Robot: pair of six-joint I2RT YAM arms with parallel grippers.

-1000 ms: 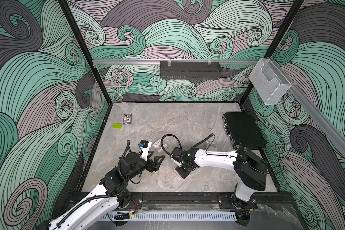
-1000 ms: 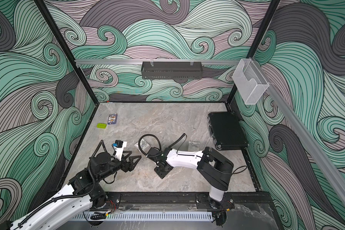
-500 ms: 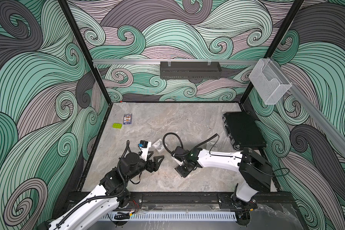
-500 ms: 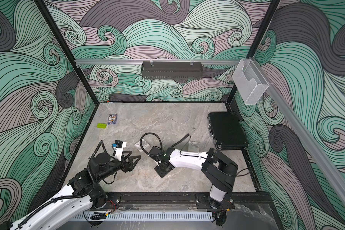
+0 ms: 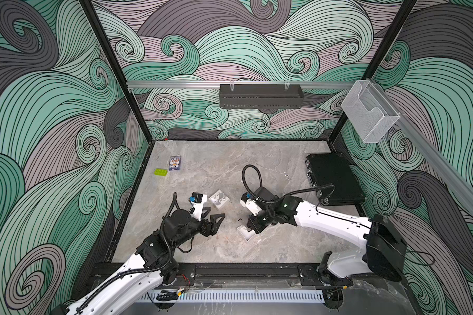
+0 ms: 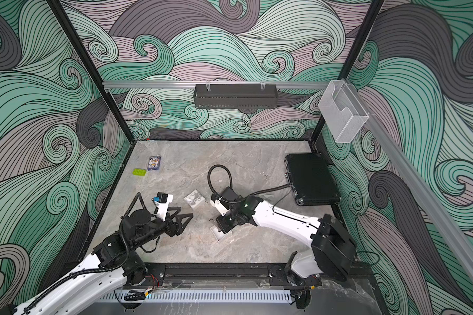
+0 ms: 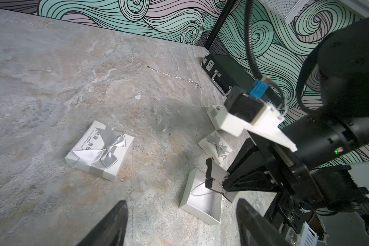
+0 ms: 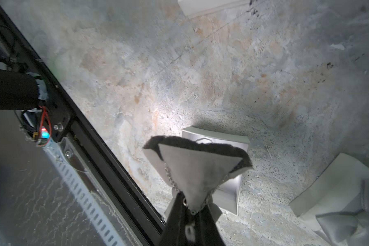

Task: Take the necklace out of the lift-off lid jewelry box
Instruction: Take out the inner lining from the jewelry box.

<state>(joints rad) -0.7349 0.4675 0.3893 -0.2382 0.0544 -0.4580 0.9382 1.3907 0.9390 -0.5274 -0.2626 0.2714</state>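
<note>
Pinching the grey pad and the necklace looped round it in the shut right claw, open jewelry box just beneath, left claw spread wide alongside, so lift straight and slow to avoid snagging on the rim.

The right jaws have closed on the grey pad carrying the necklace. That arm's elbow has swung outward.
</note>
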